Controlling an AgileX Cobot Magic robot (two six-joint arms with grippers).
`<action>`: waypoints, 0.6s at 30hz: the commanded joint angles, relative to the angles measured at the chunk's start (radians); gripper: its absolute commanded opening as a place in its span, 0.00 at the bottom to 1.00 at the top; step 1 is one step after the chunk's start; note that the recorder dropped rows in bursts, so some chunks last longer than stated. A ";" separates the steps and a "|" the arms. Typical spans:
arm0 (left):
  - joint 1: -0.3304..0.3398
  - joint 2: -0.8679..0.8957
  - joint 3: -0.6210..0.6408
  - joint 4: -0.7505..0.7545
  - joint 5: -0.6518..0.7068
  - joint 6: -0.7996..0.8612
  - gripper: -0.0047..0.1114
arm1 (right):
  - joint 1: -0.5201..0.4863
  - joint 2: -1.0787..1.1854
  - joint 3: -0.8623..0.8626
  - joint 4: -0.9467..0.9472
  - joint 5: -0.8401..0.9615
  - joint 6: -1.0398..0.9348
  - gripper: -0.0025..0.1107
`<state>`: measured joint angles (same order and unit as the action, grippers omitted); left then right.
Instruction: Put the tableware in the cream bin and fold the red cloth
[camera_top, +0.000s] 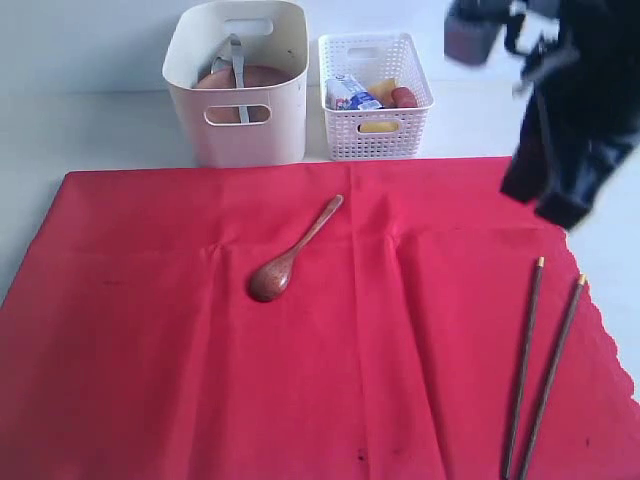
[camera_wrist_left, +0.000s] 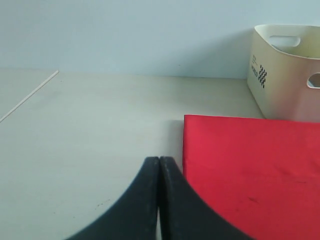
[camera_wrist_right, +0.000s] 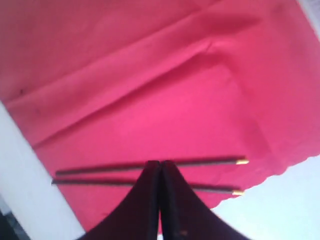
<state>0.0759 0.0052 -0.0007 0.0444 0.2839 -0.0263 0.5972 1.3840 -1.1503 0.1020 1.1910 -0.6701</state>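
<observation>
The red cloth (camera_top: 200, 380) lies spread flat, scalloped edge at the right. On it rest the brown wooden spoon (camera_top: 290, 255) near the middle and the two chopsticks (camera_top: 540, 370) at the right. The cream bin (camera_top: 236, 130) behind the cloth holds the wooden plate (camera_top: 265, 78) and the silver knife (camera_top: 238, 75). Bowl and cup are out of sight. My right gripper (camera_wrist_right: 160, 163) is shut and empty, hovering above the chopsticks (camera_wrist_right: 210, 162); its arm (camera_top: 570, 130) is blurred. My left gripper (camera_wrist_left: 159, 160) is shut and empty over bare table beside the cloth's corner (camera_wrist_left: 250, 165).
A white lattice basket (camera_top: 375, 95) with food items stands right of the cream bin. The cream bin (camera_wrist_left: 285, 75) also shows in the left wrist view, beyond the cloth. Pale table surface (camera_wrist_left: 90, 125) stretches left of the cloth.
</observation>
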 joint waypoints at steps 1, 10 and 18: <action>-0.005 -0.005 0.001 -0.004 -0.008 -0.008 0.05 | -0.004 -0.010 0.203 -0.085 -0.092 -0.098 0.06; -0.005 -0.005 0.001 -0.004 -0.008 -0.008 0.05 | -0.004 -0.010 0.410 -0.233 -0.255 -0.393 0.49; -0.005 -0.005 0.001 -0.004 -0.008 -0.008 0.05 | -0.004 0.084 0.456 -0.237 -0.359 -0.594 0.68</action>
<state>0.0759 0.0052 -0.0007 0.0444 0.2839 -0.0263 0.5972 1.4251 -0.7012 -0.1288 0.9019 -1.2166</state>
